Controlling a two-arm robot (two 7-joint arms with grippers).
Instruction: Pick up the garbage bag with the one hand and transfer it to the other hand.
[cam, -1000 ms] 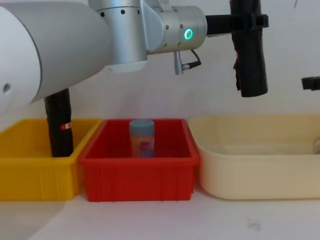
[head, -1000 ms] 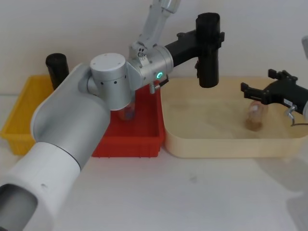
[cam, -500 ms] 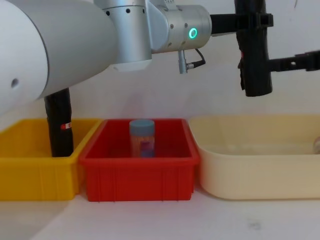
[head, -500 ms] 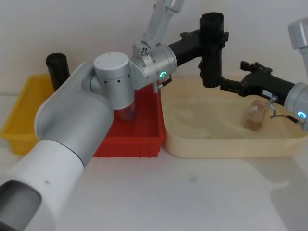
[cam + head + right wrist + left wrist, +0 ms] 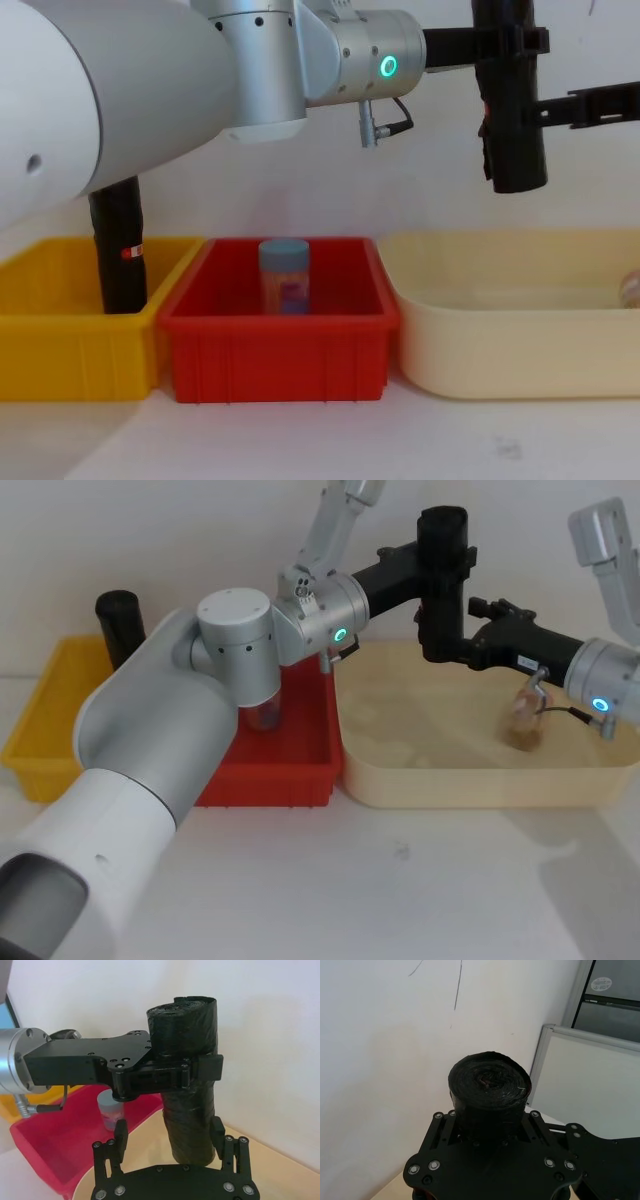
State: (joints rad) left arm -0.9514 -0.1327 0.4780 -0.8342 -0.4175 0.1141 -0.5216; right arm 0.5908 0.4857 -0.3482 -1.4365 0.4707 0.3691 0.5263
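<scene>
We count two black rolls: the garbage bag (image 5: 440, 605) is upright in the air over the beige bin (image 5: 450, 780), with the left claw (image 5: 447, 562) clamped on its upper part. The second roll (image 5: 118, 625) stands in the yellow bin (image 5: 40, 720). The right claw (image 5: 458, 640) is spread apart around the bag's lower part.

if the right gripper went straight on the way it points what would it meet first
The garbage bag: its lower end stands between the open fingers of the right gripper, below where the left gripper clamps it. How close, I cannot tell.
</scene>
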